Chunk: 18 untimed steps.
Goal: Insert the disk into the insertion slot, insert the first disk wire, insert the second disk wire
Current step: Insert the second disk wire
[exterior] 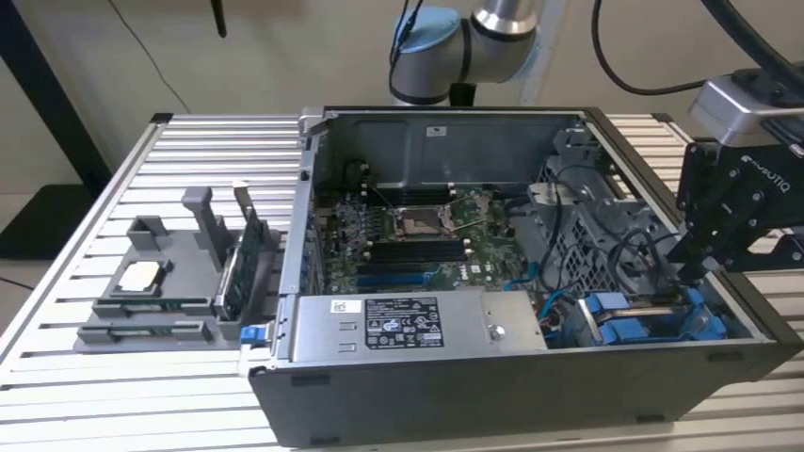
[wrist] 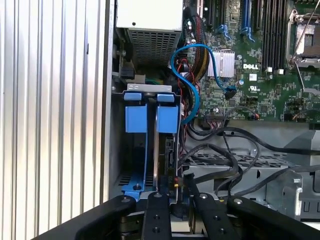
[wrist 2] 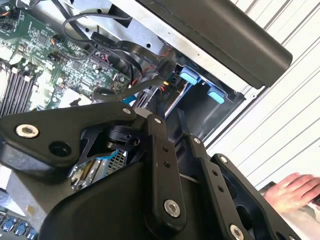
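locate disk in slot at near corner of case, exterior view's right. find gripper low just beside it, among wires; it is part open. beware snagging loose wires or striking disk through skewed travel.

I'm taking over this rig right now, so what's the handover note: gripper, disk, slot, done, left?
Gripper: hangs at the slot, at the exterior view's right; part open.
Disk: looks seated edge-on in that slot.
Done: disk insertion, apparently.
Left: both wire insertions, as far as shows; black cables run beside the slot, plugged or not unclear.
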### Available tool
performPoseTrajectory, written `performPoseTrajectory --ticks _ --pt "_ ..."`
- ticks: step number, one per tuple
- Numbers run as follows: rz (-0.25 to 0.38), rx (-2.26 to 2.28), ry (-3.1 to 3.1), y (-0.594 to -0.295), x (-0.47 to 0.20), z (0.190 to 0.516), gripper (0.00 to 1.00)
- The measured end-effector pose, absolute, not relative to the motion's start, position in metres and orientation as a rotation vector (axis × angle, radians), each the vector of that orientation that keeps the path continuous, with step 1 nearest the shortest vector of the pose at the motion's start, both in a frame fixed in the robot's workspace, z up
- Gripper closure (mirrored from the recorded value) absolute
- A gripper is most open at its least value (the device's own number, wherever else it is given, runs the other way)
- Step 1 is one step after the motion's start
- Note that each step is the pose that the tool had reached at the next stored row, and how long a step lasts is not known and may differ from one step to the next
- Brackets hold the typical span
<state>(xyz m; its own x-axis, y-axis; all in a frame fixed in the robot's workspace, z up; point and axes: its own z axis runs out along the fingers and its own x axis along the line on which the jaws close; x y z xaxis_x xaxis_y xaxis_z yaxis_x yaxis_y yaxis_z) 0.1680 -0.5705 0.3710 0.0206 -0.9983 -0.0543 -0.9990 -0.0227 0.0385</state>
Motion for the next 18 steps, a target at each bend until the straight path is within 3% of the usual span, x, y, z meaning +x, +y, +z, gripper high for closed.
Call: performPoseTrajectory --ticks 18 --pt "0.103 -2.237 2.189 -0.5677 0.1742 0.3712 0.74"
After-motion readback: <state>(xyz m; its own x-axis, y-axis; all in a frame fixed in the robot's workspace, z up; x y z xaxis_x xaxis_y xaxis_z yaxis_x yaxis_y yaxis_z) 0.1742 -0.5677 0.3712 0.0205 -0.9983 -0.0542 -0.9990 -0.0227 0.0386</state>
